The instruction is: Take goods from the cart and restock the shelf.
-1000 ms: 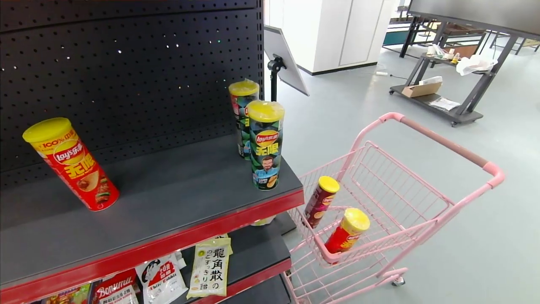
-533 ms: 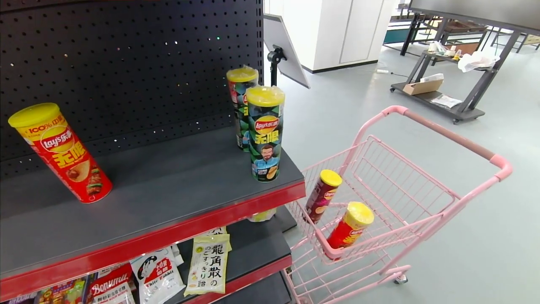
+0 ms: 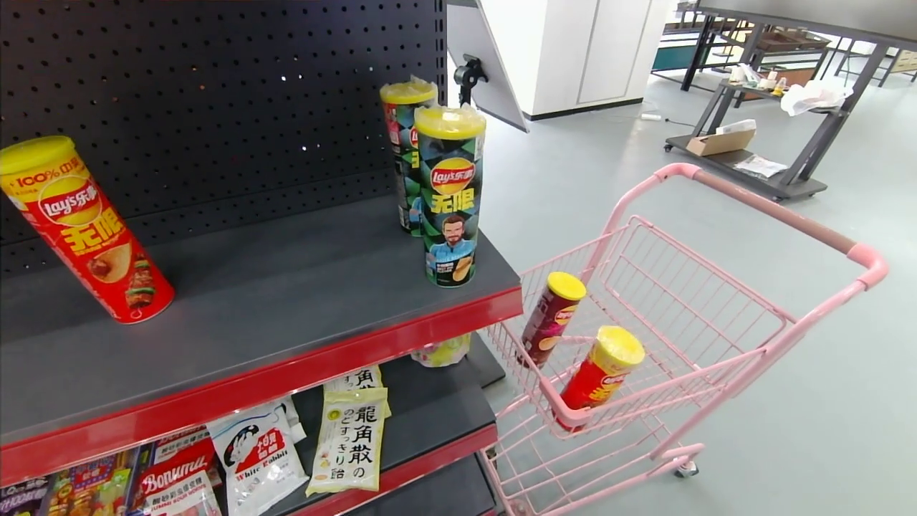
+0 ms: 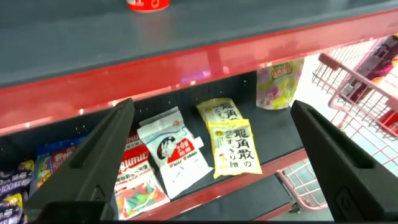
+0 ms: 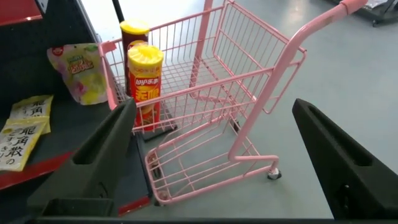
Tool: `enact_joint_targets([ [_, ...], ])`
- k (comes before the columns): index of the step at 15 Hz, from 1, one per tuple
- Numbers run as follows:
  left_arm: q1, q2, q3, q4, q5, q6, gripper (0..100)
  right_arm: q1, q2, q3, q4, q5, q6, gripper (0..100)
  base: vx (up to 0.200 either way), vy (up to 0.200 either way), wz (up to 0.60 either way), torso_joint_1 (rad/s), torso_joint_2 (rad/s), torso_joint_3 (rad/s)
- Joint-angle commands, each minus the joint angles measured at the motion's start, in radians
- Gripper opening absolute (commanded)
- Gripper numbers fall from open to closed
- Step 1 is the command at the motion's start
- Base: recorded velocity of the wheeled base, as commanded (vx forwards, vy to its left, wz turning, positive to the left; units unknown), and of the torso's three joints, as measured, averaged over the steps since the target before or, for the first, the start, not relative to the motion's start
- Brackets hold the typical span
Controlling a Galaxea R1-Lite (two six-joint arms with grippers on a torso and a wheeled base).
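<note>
I see open shelf board [image 3: 286, 287] left of front green can [image 3: 450, 197], until red can [image 3: 86, 229]; 2nd green can [image 3: 401, 143] just behind.

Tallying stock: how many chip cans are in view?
5. On the top shelf: red shelf can at left, front green can and rear green can at the right end. In the cart: maroon can and red cart can. More could be hidden.

Left tool [image 4: 212, 104]: mine, two dark grey fingers [image 4: 93, 162], matte and flat-sided, each broad at the base and tapering to a blunt tip.
Right tool [image 5: 214, 102]: mine too, the same dark, wedge-shaped fingers [image 5: 339, 155], plain-faced.
</note>
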Motion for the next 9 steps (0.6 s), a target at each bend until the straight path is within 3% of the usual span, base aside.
enact_joint_targets([
  [1,0.000,0.000,0.000,0.000,0.001,0.000,100,0.000,0.000,0.000,0.001,0.000,-0.001,100,0.000,0.000,0.00,-0.159,0.39,0.242],
  [9,0.000,0.000,0.000,0.000,0.001,0.000,100,0.000,0.000,0.000,0.001,0.000,-0.005,100,0.000,0.000,0.00,-0.174,0.50,0.328],
])
